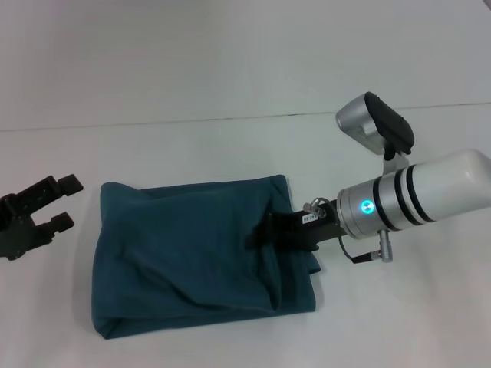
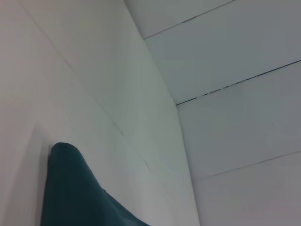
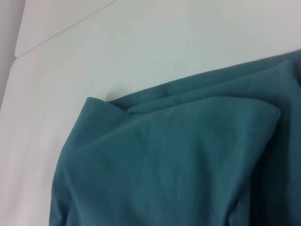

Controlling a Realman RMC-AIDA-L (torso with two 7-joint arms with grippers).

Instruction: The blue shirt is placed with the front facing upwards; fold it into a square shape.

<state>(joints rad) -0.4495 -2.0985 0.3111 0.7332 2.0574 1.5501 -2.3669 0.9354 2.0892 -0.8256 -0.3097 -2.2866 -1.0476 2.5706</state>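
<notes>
I am working the right gripper [image 1: 265, 231] over the shirt's [image 1: 184, 245] right half, low and pressed into the cloth; whether its fingers are clenched on a layer or released I cannot tell, since dark fingers and dark folds are merging there; the left gripper [image 1: 47, 203] is sitting released, jaws apart, just off the shirt's left edge above the bare table [image 1: 230, 61].

The shirt is lying in the middle of the table as a compact, nearly square bundle, no lettering showing; I judge the folding is close to done and the step in hand is settling the last flap. To do it well I am planning to keep the right gripper low, draw the top layer flat toward the shirt's right edge, and let go only once the edges line up; lifting fast would be dragging the stack askew.

The cloth is looking soft and matte, a teal-blue knit; layered edges with a stitched hem are showing in the right wrist view [image 3: 254, 123]; shallow creases are running across the shirt, its corners rounded and puffy, not crisp.
</notes>
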